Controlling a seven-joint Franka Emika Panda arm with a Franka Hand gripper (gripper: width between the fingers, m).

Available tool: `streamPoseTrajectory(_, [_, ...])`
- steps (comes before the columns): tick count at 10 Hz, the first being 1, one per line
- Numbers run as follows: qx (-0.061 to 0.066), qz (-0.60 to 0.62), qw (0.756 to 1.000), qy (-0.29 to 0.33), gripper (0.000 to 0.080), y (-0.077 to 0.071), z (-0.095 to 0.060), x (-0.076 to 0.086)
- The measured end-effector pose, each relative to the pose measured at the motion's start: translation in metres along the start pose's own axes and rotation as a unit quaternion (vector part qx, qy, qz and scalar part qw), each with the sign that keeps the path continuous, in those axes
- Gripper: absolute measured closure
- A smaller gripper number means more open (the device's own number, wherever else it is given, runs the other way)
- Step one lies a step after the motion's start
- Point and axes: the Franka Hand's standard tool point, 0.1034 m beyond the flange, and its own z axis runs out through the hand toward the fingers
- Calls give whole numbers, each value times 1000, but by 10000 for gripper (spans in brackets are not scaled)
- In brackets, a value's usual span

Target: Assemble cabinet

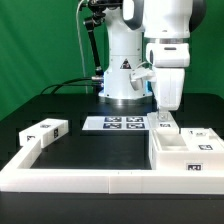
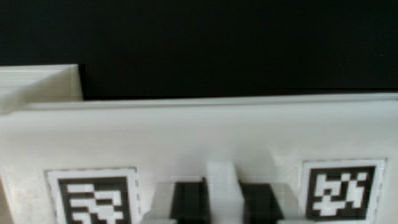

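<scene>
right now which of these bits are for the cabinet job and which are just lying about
For the job:
- box
- panel, gripped by the gripper
- loose panel

Just lying about:
- marker board
- border rail
- table

You have a plain green backdrop (image 1: 40,45) filling the upper half of the exterior view. Below it a matte black table (image 1: 100,150) spreads across the middle and lower frame. 1 low white border rail (image 1: 90,181) runs along the lower edge and up the exterior view's left. Light is soft and even.
</scene>
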Motion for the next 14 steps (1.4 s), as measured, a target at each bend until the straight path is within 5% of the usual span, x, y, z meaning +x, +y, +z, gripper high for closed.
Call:
streamPoseTrajectory(5, [1, -3, 1000, 0, 729, 1, 1, 1])
streamPoseTrajectory(14, [-20, 4, 1000, 11, 729, 57, -1, 8])
